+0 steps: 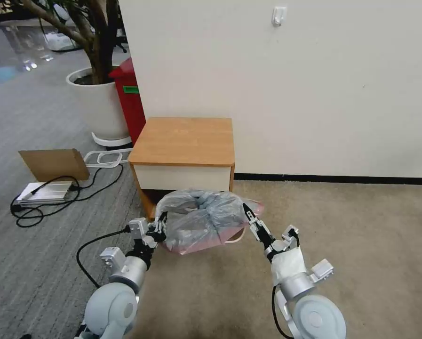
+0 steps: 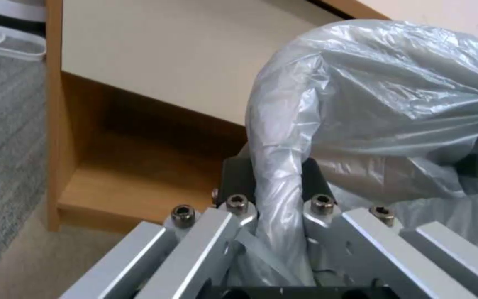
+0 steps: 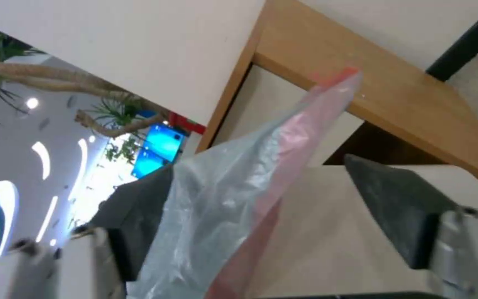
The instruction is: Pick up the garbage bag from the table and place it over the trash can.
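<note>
Two tools, left tool (image 1: 160,229) and right tool (image 1: 247,213), stretch garbage bag (image 1: 202,219) before table (image 1: 185,141).

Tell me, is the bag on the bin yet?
Almost. The garbage bag is off the table and draped over the trash can. The left gripper pinches one side; the right gripper's fingers are open around the other. Letting go remains.

An office lobby (carpet tiles (image 1: 41,117), potted tree (image 1: 98,56), red bin (image 1: 128,99)).
</note>
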Motion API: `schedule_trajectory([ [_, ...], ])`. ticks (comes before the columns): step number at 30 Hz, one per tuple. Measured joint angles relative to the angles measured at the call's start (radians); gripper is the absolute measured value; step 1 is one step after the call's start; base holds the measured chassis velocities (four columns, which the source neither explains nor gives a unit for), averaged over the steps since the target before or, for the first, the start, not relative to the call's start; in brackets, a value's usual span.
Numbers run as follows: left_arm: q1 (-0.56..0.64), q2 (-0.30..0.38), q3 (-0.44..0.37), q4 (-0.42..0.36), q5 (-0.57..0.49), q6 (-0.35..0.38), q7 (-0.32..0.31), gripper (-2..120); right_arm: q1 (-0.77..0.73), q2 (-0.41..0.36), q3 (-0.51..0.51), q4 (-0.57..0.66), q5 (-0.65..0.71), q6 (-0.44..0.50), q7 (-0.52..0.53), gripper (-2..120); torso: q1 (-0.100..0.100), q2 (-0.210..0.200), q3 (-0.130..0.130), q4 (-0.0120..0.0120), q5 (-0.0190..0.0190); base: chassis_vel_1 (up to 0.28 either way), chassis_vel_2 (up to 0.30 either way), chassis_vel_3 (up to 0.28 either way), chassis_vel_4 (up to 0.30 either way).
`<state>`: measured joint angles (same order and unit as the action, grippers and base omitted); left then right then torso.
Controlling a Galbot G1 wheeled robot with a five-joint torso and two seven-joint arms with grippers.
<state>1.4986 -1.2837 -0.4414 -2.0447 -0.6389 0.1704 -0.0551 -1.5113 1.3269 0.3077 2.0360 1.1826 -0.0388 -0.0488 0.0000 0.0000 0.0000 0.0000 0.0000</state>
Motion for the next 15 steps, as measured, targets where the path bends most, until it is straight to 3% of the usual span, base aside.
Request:
schedule_trajectory([
  [5,0.0,-0.003,-0.001,-0.001,-0.003,0.002,-0.003,5,0.001,0.0,-0.001,-0.004,-0.001,0.006,-0.005,68,0.0,0.0,0.0,-0.0001,0.0,0.0,0.0,0.0,0.0],
  [7,-0.001,-0.007,-0.003,-0.002,-0.006,0.003,-0.006,5,0.001,0.0,-0.001,-0.004,-0.004,0.013,-0.012,55,0.0,0.0,0.0,0.0,0.0,0.0,0.0,0.0,0.0],
  [9,-0.001,-0.008,-0.003,-0.002,-0.006,0.003,-0.007,5,0.002,0.0,-0.001,-0.004,-0.005,0.014,-0.014,52,0.0,0.0,0.0,-0.0001,0.0,0.0,0.0,0.0,0.0],
  [15,0.0,-0.016,-0.003,-0.002,-0.008,0.005,-0.012,5,0.009,0.004,-0.001,-0.005,-0.013,0.02,-0.022,25,0.0,0.0,0.0,0.0,0.0,0.0,0.0,0.0,0.0],
])
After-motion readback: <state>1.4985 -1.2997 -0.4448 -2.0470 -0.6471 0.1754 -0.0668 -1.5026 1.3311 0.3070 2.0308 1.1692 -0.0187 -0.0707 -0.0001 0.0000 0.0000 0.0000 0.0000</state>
